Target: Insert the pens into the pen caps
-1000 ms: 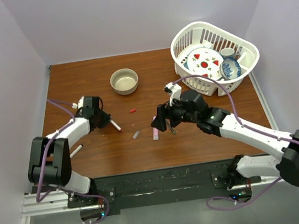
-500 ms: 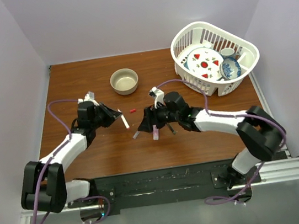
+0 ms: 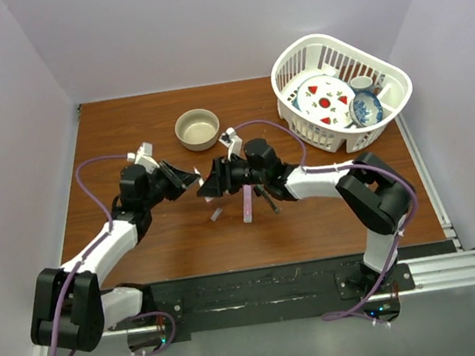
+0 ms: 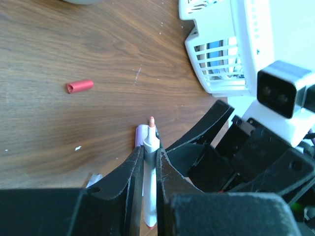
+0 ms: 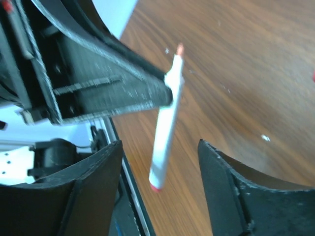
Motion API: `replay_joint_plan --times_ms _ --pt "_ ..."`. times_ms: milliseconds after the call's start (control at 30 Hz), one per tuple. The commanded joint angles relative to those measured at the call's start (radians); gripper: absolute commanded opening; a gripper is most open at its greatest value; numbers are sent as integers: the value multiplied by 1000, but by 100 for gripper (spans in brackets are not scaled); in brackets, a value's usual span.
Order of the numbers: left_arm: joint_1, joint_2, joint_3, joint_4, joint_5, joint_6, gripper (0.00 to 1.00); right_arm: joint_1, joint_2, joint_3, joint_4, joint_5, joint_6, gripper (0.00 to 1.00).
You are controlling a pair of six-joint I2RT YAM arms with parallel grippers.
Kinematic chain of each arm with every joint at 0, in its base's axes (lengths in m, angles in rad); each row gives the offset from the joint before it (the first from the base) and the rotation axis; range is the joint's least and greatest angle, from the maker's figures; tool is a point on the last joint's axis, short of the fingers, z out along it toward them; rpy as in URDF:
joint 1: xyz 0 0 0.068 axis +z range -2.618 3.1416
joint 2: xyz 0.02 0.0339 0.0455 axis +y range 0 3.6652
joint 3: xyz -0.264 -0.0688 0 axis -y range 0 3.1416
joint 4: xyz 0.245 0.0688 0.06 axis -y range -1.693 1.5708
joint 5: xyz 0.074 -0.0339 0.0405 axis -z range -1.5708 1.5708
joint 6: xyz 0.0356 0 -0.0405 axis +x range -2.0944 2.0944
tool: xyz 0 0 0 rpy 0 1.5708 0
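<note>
White basket (image 3: 324, 39) holds plates (image 3: 325, 95); left hand (image 4: 150, 151) clamps white pen (image 4: 151, 140); right hand (image 5: 160, 146) agape.

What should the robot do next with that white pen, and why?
Probably close the right gripper on the white pen. The left gripper clamps it near the tip, and the right one's open fingers stand either side of its free end.
</note>
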Motion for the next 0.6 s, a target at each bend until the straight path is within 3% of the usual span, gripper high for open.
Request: replay_joint_plan --times_ms 0,100,333,400,433,500,533,567 --pt "-6 -24 -5 70 41 -13 0 1 16 42 82 -29 42 56" --pt "-7 -16 -8 86 50 -21 0 1 24 44 91 -35 49 44" --pt "-9 -12 10 108 54 -21 0 -1 15 28 77 -55 51 42" --pt "-7 -12 14 108 59 -19 0 1 6 19 68 -56 46 25" --pt "-7 -13 16 111 64 -16 0 1 3 16 71 -55 42 10" --pt "-7 -4 33 106 85 13 0 1 -8 4 76 -56 40 0" --pt "-7 -3 42 94 90 28 4 -1 -14 -1 77 -53 42 0" --pt "-7 0 63 79 96 71 23 1 -22 -8 76 -52 40 0"
